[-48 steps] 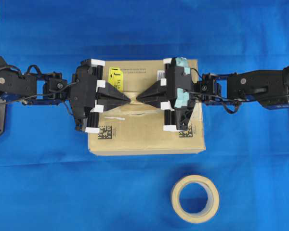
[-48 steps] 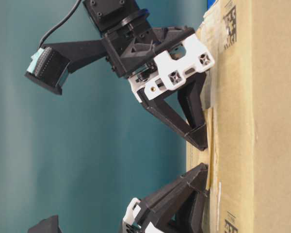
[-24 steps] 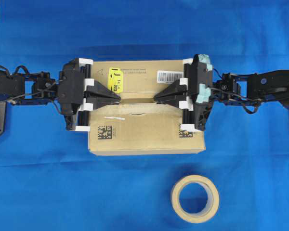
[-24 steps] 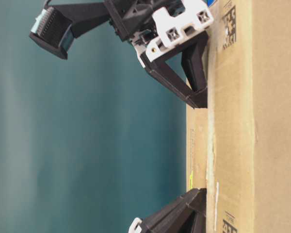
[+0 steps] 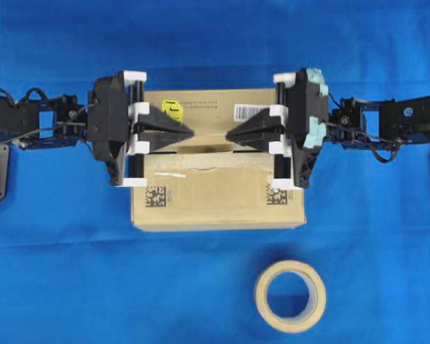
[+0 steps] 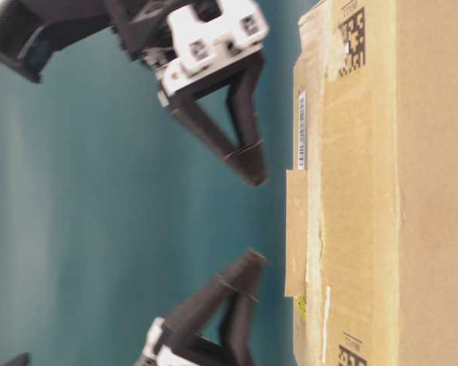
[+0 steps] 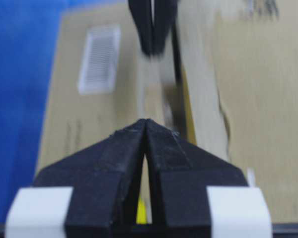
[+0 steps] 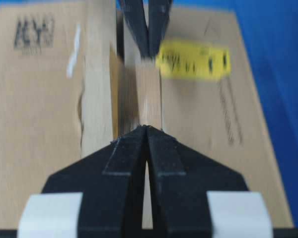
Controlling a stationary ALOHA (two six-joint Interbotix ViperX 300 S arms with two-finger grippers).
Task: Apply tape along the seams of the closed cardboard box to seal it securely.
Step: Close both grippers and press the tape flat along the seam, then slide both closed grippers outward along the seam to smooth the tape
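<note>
Tape [image 6: 296, 232]: short tan strip standing up off the top of the cardboard box [image 5: 215, 197], over the middle stretch of the seams [image 5: 209, 148]. In the table-level view it sits between the two sets of fingertips, with a clear gap of air between it and them.

Seam: dark line between the two top flaps. Beyond either end of the strip it looks uncovered by fresh tape, out towards the box's short edges; paler torn remnants [image 5: 168, 174] run beside it on the near flap.

Left gripper [image 5: 189, 134]: fingers pinched together to a point, nothing between them. The tips hover over the strip's end nearest the yellow sticker [image 5: 172, 109], apart from the box top.

Right gripper [image 5: 229, 136]: fingers likewise pressed tight and empty, tips over the strip's other end, near the barcode label [image 5: 252, 112]. Both wrist views show the two closed points facing each other along the seam, strip between them.

Outward: tape roll [image 5: 290, 295] on the blue bench [image 5: 57, 272], well apart from both sets of fingers, on the near side of the box.

Progress, as a judgement: one strip is at the centre of the seam but is raised, not stuck flat. Left to do: press it flat and cover the outer stretches of the seam, which calls for more tape. Neither gripper holds any.
</note>
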